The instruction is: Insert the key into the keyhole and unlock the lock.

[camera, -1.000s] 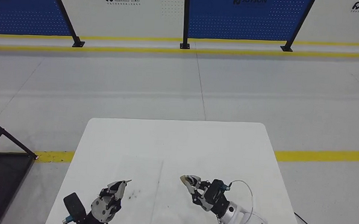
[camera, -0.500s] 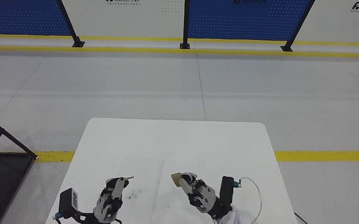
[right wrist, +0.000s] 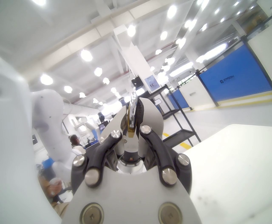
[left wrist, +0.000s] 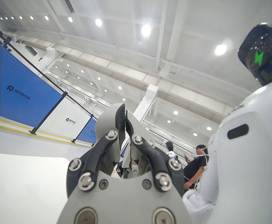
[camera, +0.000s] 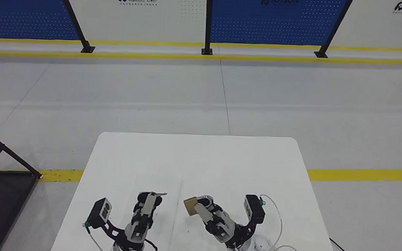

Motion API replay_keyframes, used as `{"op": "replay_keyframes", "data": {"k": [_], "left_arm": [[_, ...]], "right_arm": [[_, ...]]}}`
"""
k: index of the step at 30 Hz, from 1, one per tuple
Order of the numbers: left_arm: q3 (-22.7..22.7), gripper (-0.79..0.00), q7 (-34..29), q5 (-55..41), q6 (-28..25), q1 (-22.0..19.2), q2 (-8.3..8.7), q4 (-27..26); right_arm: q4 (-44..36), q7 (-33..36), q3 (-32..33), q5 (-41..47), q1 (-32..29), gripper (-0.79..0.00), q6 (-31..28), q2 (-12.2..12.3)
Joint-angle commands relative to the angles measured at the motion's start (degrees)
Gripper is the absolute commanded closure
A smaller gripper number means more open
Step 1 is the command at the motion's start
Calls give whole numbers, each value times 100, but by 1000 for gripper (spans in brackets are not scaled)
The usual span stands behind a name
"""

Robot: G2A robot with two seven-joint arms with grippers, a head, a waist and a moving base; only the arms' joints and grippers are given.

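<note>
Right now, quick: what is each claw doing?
Left claw: closed on a thin key.
Right claw: closed on the brass lock.

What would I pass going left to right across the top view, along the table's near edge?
Left tool → thin key poking from it → brass lock → right tool gripping it.

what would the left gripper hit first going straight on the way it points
Probably nothing: the left gripper, shut on the key, points up over the table, passing beside the lock in the right gripper; depth unclear.
</note>
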Motion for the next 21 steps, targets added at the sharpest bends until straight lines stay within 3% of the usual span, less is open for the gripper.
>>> {"op": "replay_keyframes", "data": {"k": [1,10,21], "left_arm": [[1,0,0,-23,0,3,1,-7],[40,0,-84,-112,119,-34,-11,-42],[725,0,266,-45,266,-398,-214,101]], "right_arm": [[-1,1,0,1,0,0,1,0],[-98,28,-20,215,-2,0,218,-21],[12,-1045,-298,445,112,0,626,-265]]}}
